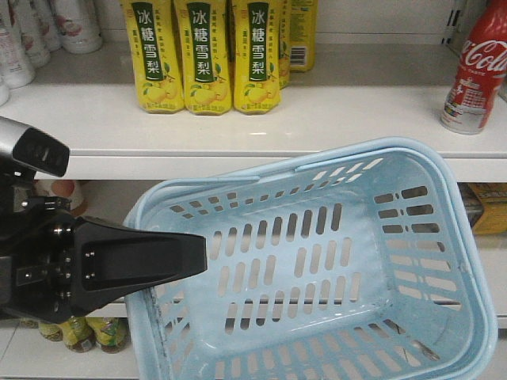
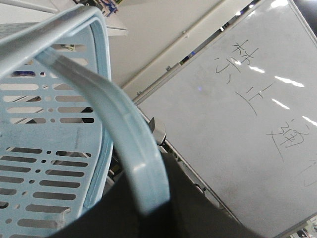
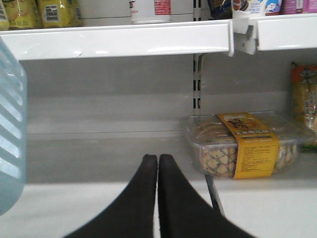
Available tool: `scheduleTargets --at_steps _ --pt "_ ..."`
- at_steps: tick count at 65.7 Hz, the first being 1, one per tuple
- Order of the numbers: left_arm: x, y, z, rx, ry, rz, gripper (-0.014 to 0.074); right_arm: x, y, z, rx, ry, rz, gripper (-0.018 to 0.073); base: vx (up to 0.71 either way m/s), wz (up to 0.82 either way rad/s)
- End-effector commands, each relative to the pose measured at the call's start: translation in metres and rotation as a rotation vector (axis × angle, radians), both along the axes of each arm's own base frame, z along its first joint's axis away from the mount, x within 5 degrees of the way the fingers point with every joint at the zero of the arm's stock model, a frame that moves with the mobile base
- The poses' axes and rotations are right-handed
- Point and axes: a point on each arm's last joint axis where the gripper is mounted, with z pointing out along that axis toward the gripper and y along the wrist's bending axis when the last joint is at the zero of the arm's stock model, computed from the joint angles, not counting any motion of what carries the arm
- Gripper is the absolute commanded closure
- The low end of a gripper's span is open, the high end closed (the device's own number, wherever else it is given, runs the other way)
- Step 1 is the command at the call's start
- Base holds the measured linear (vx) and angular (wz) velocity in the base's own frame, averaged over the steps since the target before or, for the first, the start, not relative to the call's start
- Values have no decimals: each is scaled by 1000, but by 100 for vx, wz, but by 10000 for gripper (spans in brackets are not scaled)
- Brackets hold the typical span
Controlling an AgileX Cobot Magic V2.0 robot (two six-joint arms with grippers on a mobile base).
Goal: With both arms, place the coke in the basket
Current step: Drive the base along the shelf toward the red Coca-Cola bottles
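The coke [image 1: 478, 71], a small red bottle with white script, stands upright on the upper shelf at the far right. Below it the light blue basket [image 1: 372, 150] hangs tilted with its inside open to the front view and nothing in it. My left gripper [image 1: 194, 255] reaches in from the left at the basket's near-left rim. In the left wrist view that gripper [image 2: 153, 208] is shut on the basket's curved handle [image 2: 133, 144]. My right gripper [image 3: 157, 161] is shut on nothing, facing the lower shelf, with the basket's side [image 3: 10, 129] at its left.
Yellow pear-drink bottles [image 1: 206, 55] and white bottles [image 1: 32, 32] stand on the upper shelf, left of the coke. A clear snack box with a yellow label [image 3: 242, 146] lies on the lower shelf, right of the right gripper. A whiteboard [image 2: 237, 124] fills the right part of the left wrist view.
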Motion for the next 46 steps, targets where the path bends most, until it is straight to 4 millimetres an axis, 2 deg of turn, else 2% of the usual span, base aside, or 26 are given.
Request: scheduleTargets --at_steps 1,46 --pt "-18 1 25 -171 -49 -157 603 -1 0 5 -8 -78 -3 564 6 21" --pt "-18 1 25 -171 -49 -157 603 -1 0 5 -8 -78 -3 564 3 12"
